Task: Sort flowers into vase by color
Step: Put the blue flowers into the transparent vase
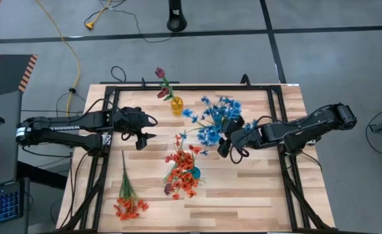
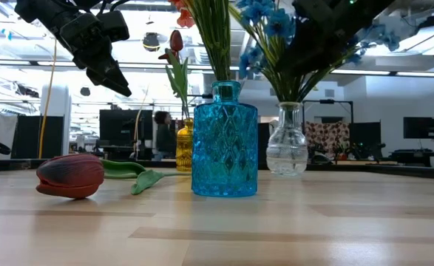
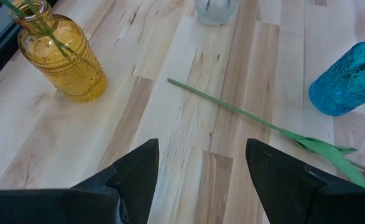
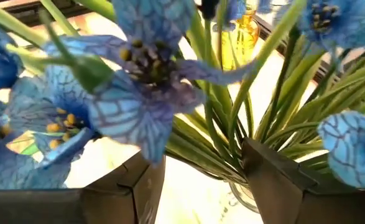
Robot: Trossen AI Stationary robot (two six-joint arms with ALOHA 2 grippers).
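A clear vase (image 2: 287, 148) holds blue flowers (image 1: 217, 120). A blue vase (image 2: 224, 140) holds orange-red flowers (image 1: 181, 170). A yellow vase (image 1: 176, 105) holds two maroon tulips (image 1: 160, 73). Another maroon tulip lies flat on the table, its bud (image 2: 70, 176) near the blue vase and its stem (image 3: 232, 107) pointing toward the yellow vase. An orange-red spray (image 1: 129, 198) lies at the near left. My left gripper (image 1: 145, 138) is open and empty above the table, left of the vases. My right gripper (image 4: 201, 155) is open among the blue flowers' stems (image 4: 232, 118), above the clear vase. My right gripper's fingers (image 4: 269, 177) stand on either side of the blue flowers' stems and leaves just above the clear vase's mouth, coming from the table's right. I cannot tell whether they touch the stems.
A black frame (image 1: 275, 123) runs around the wooden table top. The three vases stand close together at the table's middle. Bare wood shows at the near right (image 1: 256, 201) and below my left gripper.
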